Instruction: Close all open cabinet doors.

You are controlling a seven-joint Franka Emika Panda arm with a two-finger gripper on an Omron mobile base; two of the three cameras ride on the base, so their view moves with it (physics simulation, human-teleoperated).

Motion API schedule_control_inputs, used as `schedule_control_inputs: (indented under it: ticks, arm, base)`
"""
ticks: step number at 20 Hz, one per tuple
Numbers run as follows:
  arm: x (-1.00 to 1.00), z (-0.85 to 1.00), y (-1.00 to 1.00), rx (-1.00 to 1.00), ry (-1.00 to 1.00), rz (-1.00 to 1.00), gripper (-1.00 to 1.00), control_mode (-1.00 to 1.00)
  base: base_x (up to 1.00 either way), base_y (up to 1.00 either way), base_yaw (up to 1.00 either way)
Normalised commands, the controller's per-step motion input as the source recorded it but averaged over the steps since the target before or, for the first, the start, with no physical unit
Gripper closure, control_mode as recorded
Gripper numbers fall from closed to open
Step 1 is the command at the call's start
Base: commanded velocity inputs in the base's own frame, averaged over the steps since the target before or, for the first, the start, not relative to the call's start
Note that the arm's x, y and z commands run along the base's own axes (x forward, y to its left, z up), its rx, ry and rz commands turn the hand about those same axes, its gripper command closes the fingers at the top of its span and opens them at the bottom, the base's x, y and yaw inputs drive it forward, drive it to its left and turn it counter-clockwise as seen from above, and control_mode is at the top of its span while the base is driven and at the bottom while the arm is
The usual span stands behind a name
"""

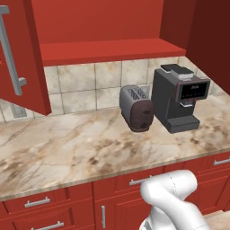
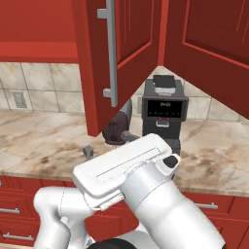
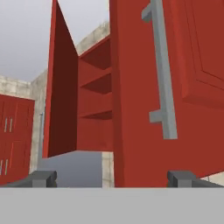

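Observation:
Two tall red cabinet doors stand swung open over the counter. In the left base view one door [image 1: 20,58] with its grey bar handle [image 1: 11,54] hangs at the left, the other door [image 1: 213,40] is at the right edge, and the bare cabinet shelf [image 1: 108,49] lies between them. The right base view has one door [image 2: 121,58] in the middle and another [image 2: 214,34] at the right. In the hand view my gripper [image 3: 113,179] is open and holds nothing. It sits just below the near door [image 3: 140,109] and its handle [image 3: 162,74], not touching it.
A toaster [image 1: 137,108] and a black coffee machine [image 1: 179,96] stand on the marble counter [image 1: 67,152] under the cabinet. Red drawer fronts [image 1: 40,202] run below the counter edge. My white arm [image 2: 146,194] fills the foreground of the right base view.

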Motion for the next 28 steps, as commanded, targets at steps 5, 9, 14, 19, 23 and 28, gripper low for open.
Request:
schedule_control_inputs:
  ticks: [5, 9, 14, 19, 23, 28]
  arm:
    - [0.57, 0.02, -0.08, 0.05, -0.01, 0.10, -1.00, -1.00]
    - [0.52, 0.01, -0.04, 0.08, 0.00, 0.06, -1.00, -1.00]
    - [0.48, 0.00, -0.04, 0.04, 0.00, 0.05, -1.00, -1.00]
    - [0.36, 0.01, 0.00, 0.00, -0.02, 0.03, -1.00, -1.00]
    - [0.02, 0.14, 0.22, -0.04, -0.05, 0.00, -1.00, -1.00]
    - [0.00, 0.10, 0.46, -0.08, -0.03, 0.00, -1.00, -1.00]
  base:
    - [0.00, 0.00, 0.00]
    - [0.00, 0.00, 0.00]
    - [0.00, 0.00, 0.00]
    - [0.00, 0.00, 0.00]
    - [0.00, 0.00, 0.00]
    - [0.00, 0.00, 0.00]
